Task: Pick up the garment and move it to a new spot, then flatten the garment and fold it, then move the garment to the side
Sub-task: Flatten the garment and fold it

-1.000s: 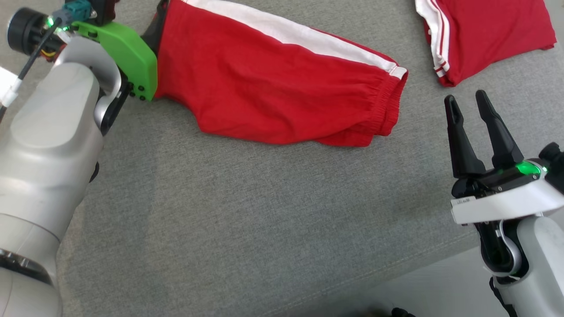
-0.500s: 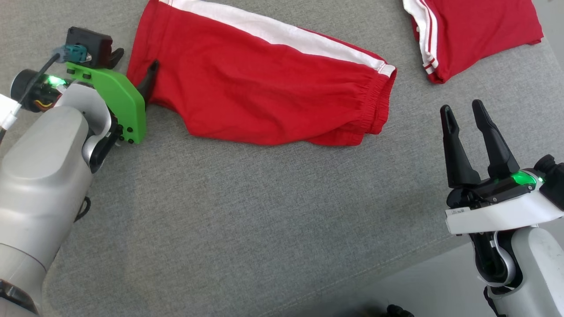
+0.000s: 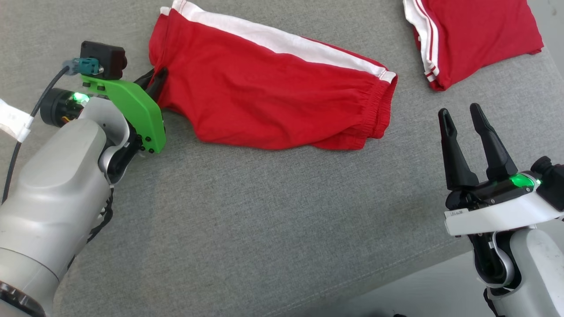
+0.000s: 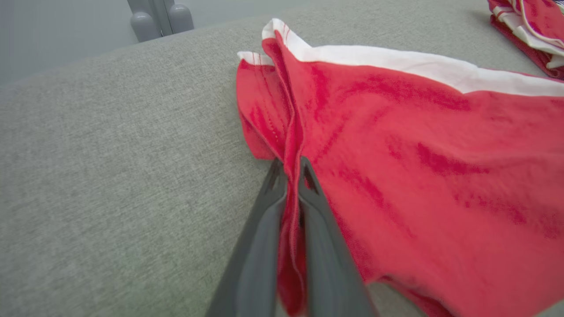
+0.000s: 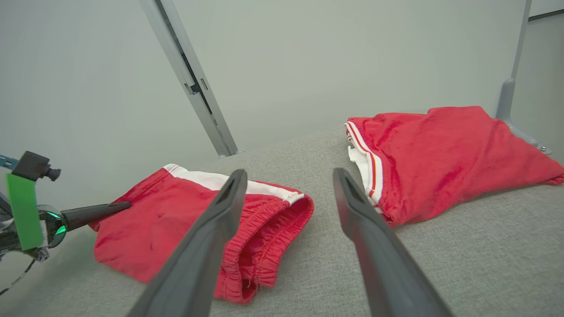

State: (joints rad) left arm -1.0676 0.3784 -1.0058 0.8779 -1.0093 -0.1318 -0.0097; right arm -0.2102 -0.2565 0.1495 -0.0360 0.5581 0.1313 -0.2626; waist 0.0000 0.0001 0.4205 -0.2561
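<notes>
Nearest the robot, the right gripper (image 3: 458,112) hangs over the grey cushioned surface (image 3: 264,220) at the lower right. Its two dark fingers stand well apart, with nothing between them and nothing touching them. In the right wrist view the same right gripper (image 5: 288,176) points towards the gap between the two red pieces of cloth.

Further out on the left, the left gripper (image 3: 156,77) reaches in from behind its green bracket (image 3: 132,110) to the left edge of the garment (image 3: 273,101). In the left wrist view the fingers of the left gripper (image 4: 291,165) are pressed together on a raised fold of the garment (image 4: 418,154) near its hem, and red cloth shows in the narrow slit between them. Whether one layer or several are pinched is hard to tell from here.

The garment, red shorts with a white stripe (image 3: 282,42) along the far edge, lies across the middle of the surface. Its gathered waistband (image 3: 379,114) points towards the right gripper but lies apart from it.

Farthest off, at the upper right, a second red garment (image 3: 471,35) lies well clear of the first.
</notes>
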